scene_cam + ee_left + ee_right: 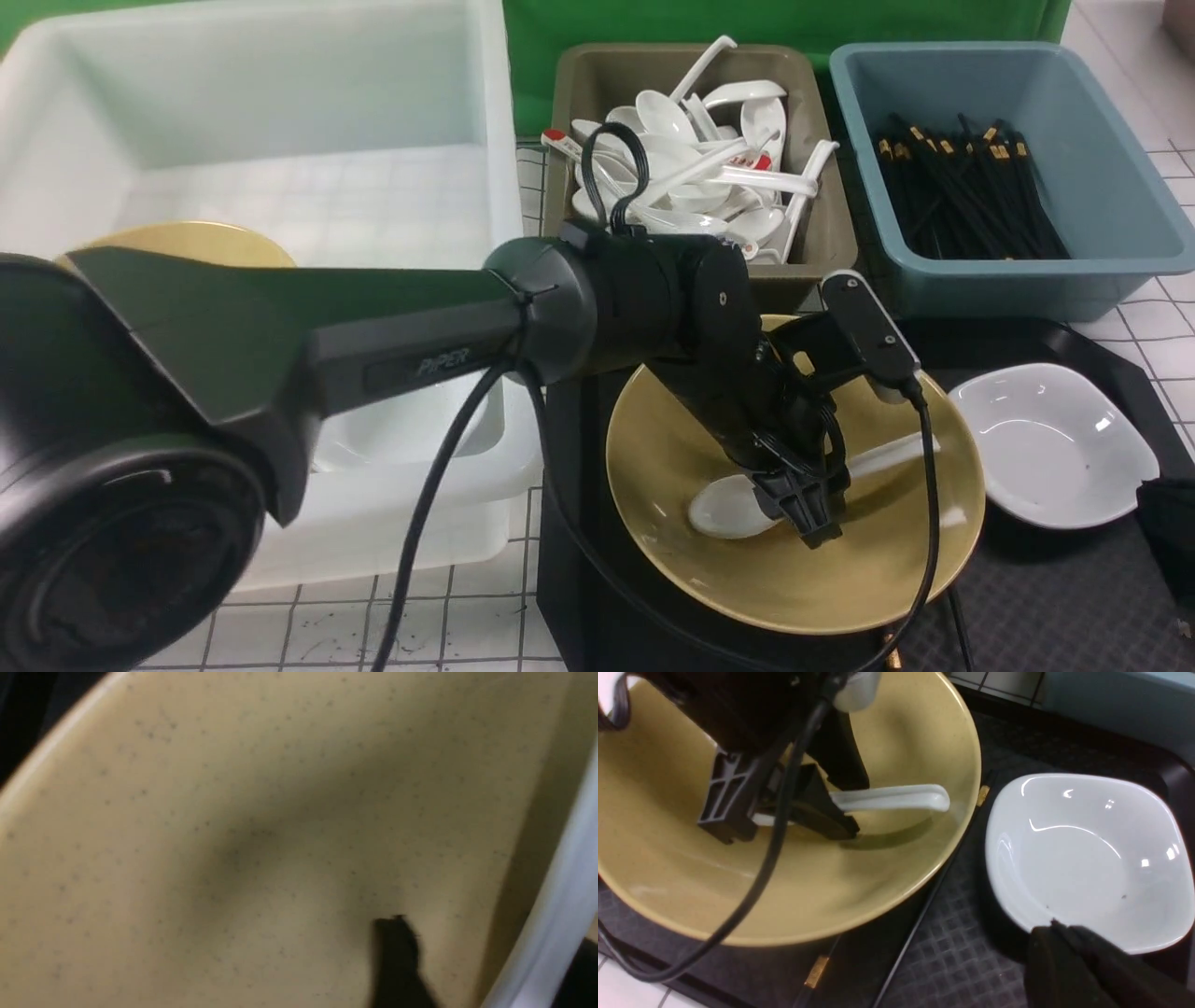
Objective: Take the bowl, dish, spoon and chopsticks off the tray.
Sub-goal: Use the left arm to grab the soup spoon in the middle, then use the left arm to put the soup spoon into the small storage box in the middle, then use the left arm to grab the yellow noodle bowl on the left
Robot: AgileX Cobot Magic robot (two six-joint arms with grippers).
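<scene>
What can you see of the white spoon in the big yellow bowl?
This plain glossy white soup spoon, ceramic-looking, has a deep oval scoop and a short curved handle. It lies inside the wide mustard-yellow round bowl, scoop to the robot's left, handle sloping up rightward. The left arm's black claw straddles its neck, jaws apart; whether they pinch it is unclear.

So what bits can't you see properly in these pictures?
Chopsticks: right wrist view, one partly hidden under the bowl.
Spoon: front view, its middle covered by the left gripper; a grip cannot be told.
Left wrist view: blurred, too close to the bowl.
Right gripper: right wrist view, cut off by the picture's edge.
</scene>
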